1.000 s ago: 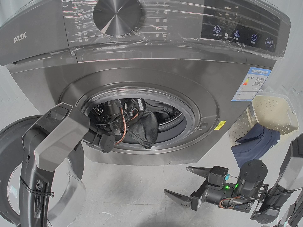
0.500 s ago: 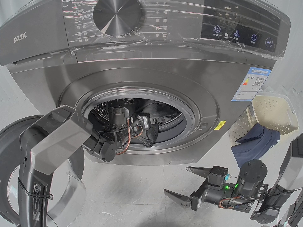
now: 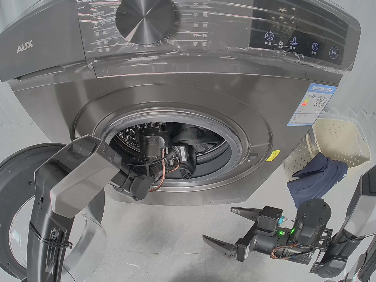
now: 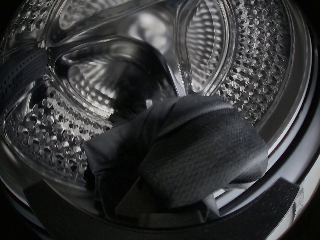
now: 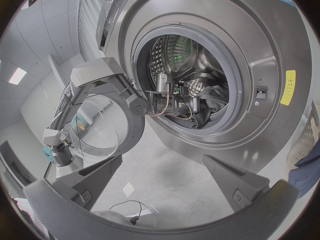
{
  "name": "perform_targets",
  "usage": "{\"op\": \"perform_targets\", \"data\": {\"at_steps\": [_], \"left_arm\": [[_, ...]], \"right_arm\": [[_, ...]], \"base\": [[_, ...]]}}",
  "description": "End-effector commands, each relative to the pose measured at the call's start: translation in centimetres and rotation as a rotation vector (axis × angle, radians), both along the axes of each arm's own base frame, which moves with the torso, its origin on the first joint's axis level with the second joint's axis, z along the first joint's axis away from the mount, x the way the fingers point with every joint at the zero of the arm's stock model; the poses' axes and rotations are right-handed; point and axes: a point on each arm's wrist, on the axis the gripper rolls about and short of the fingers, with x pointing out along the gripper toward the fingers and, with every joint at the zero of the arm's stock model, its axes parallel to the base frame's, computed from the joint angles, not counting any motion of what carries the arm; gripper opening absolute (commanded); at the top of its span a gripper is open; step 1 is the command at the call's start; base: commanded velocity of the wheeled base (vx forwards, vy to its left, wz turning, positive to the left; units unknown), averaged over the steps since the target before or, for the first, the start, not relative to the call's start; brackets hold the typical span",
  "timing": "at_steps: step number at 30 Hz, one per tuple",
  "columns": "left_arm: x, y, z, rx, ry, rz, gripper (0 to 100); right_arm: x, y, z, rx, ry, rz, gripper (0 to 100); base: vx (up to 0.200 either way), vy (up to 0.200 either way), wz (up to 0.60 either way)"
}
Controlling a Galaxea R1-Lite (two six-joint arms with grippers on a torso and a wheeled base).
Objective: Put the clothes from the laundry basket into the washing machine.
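Observation:
The grey washing machine [image 3: 243, 94] stands with its round opening uncovered. My left arm reaches through that opening, and my left gripper [image 3: 187, 170] sits low inside the drum [image 4: 253, 50], shut on a dark garment [image 4: 200, 150] bunched over it. More dark cloth [image 3: 196, 136] lies deeper in the drum. A cream laundry basket [image 3: 352, 138] stands to the machine's right with a navy garment [image 3: 317, 177] hanging over its front rim. My right gripper [image 3: 217, 224] hovers open over the floor, in front of the basket, holding nothing.
The machine's door [image 3: 15, 200] is swung open to the left, beside my left arm. Grey floor tiles [image 3: 168, 235] lie bare between the machine and my right gripper. A cable [image 5: 130, 205] lies on the floor.
My left arm has pushed farther into the drum, carrying the dark garment that hung over the opening's lip inside. The right arm has not moved.

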Motion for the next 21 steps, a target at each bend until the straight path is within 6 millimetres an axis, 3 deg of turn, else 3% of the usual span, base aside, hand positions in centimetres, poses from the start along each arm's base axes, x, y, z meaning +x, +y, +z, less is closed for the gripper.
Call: {"op": "perform_targets", "data": {"at_steps": [1,6,12,17,18,21], "left_arm": [[2.0,0.1,0.0,-0.024,-0.043,0.055,0],[4.4,0.1,2.1,-0.099,-0.159,0.139,0],[5.7,0.2,5.0,-0.194,-0.264,0.181,0],[5.8,0.4,4.7,-0.189,-0.261,0.188,0],[5.8,0.4,4.7,-0.189,-0.260,0.188,100],[5.7,0.2,4.5,-0.188,-0.255,0.183,100]], "right_arm": [[0.0,0.1,0.0,0.000,0.001,0.002,100],[0.1,0.1,0.0,0.001,0.000,0.002,100],[0.1,0.1,0.0,0.002,-0.001,0.002,100],[0.1,0.2,0.0,0.003,-0.002,0.002,100],[0.1,0.2,0.0,0.003,-0.002,0.002,100],[0.1,0.2,0.0,0.002,-0.001,0.002,100]], "base": [[0.000,0.000,0.00],[0.000,0.000,0.00],[0.000,0.000,0.00],[0.000,0.000,0.00],[0.000,0.000,0.00],[0.000,0.000,0.00]]}}
